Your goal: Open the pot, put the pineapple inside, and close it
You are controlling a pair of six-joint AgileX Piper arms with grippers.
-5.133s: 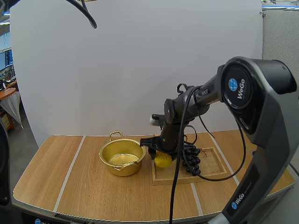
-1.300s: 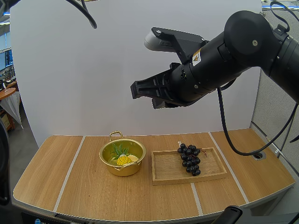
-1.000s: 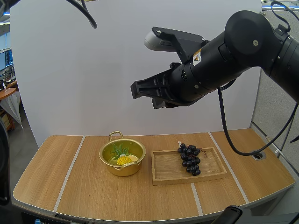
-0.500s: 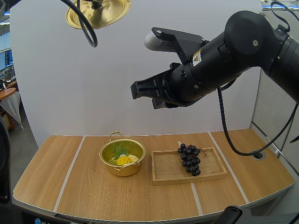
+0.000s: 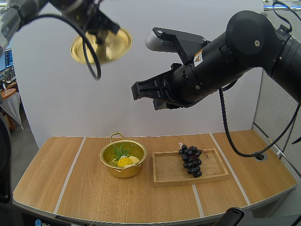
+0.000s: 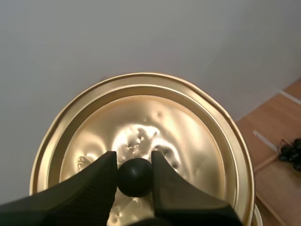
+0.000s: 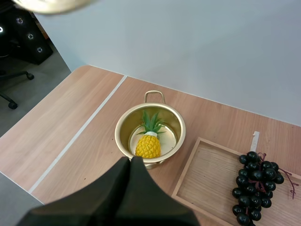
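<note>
A gold pot (image 5: 123,158) stands open on the table with a yellow pineapple (image 5: 124,160) lying inside it; the right wrist view looks down on the pot (image 7: 124,130) and pineapple (image 7: 147,144). High above and left of the pot, my left gripper (image 5: 99,29) is shut on the black knob (image 6: 135,176) of the gold lid (image 5: 101,45), which hangs tilted. Its fingers (image 6: 101,176) pinch the knob from both sides over the lid (image 6: 188,132). My right gripper (image 5: 135,90) is shut on nothing, raised high over the pot (image 7: 129,162).
A wooden tray (image 5: 169,172) lies right of the pot with a bunch of dark grapes (image 5: 190,160) at its far end, also in the right wrist view as tray (image 7: 207,181) and grapes (image 7: 256,190). Pale lines cross the wooden table (image 5: 70,188).
The left arm has brought the lid down and into view from the top left. The right arm has stayed still; earlier it put the pineapple from the tray into the pot.
</note>
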